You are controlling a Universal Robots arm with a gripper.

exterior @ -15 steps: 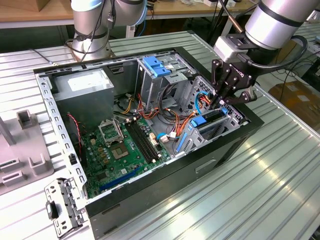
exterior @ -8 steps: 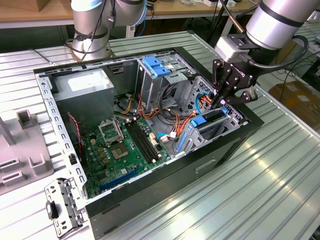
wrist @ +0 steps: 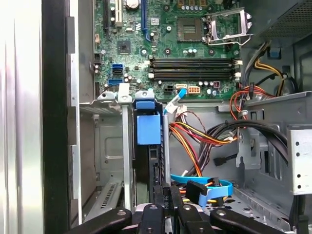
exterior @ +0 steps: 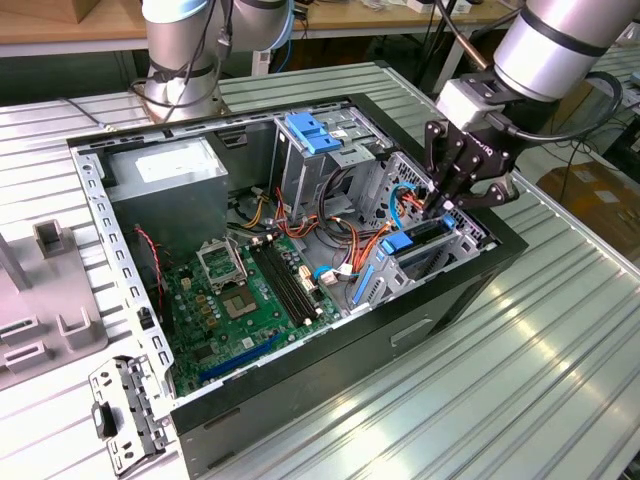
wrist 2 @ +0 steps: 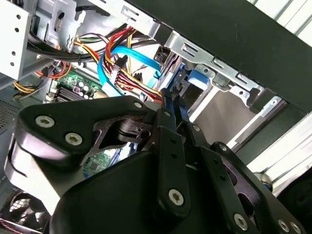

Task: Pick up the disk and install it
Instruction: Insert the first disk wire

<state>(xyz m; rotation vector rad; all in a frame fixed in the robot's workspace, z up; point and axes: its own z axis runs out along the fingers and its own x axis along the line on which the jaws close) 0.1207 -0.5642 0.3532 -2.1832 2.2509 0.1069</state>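
The flat dark hard drive in its blue plastic carrier [exterior: 415,243] [wrist: 148,146] is seen standing on edge, slotted down into the metal drive cage at the front corner of the open black computer case [exterior: 300,385], blue end tab uppermost.

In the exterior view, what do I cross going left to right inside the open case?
Grey power-supply box → motherboard → blue-topped drive cage → disk on edge in its bay, with the end effector at its top edge.
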